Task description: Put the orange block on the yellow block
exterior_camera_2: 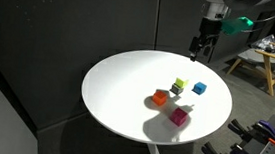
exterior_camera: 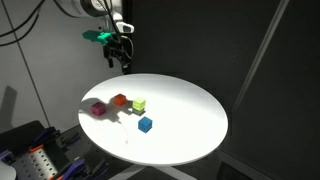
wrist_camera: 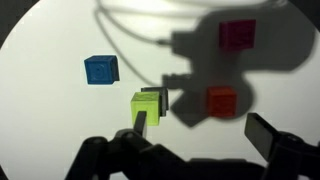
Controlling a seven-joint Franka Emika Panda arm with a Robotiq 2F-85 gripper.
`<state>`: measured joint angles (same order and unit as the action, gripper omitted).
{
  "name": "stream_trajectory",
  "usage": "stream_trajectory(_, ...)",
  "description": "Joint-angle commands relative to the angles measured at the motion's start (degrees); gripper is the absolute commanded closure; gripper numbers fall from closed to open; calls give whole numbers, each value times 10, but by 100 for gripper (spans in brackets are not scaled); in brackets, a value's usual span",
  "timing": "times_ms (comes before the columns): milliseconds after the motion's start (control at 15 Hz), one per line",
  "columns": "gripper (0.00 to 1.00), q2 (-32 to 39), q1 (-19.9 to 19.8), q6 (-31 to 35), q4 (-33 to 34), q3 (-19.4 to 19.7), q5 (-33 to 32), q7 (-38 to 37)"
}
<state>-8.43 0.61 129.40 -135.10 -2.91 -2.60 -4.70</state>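
The orange block (exterior_camera: 120, 100) (exterior_camera_2: 160, 96) (wrist_camera: 221, 100) sits on the round white table (exterior_camera: 190, 130) (exterior_camera_2: 117, 85), apart from the yellow block (exterior_camera: 139, 105) (exterior_camera_2: 179, 86) (wrist_camera: 146, 107) beside it. My gripper (exterior_camera: 122, 62) (exterior_camera_2: 197, 52) (wrist_camera: 200, 135) hangs high above the blocks on the table, open and empty. In the wrist view the orange block lies in the gripper's shadow, between the two fingers' lines of sight.
A magenta-pink cube (exterior_camera: 97, 109) (exterior_camera_2: 179, 116) (wrist_camera: 237, 34) lies near the orange block. A blue cube (exterior_camera: 145, 124) (exterior_camera_2: 199, 88) (wrist_camera: 101, 70) lies near the yellow block. Dark walls surround the table; a wooden armchair (exterior_camera_2: 262, 60) stands behind.
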Motion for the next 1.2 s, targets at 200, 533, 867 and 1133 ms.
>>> stream_trajectory(200, 0, 54, 17, 5, 17, -4, -5, -4)
stream_trajectory(533, 0, 77, 29, 17, 20, -10, -8, 2)
stream_trajectory(867, 0, 73, 31, 16, 7, -9, 0, 1)
stream_trajectory(1133, 0, 73, 31, 16, 7, -9, 0, 1)
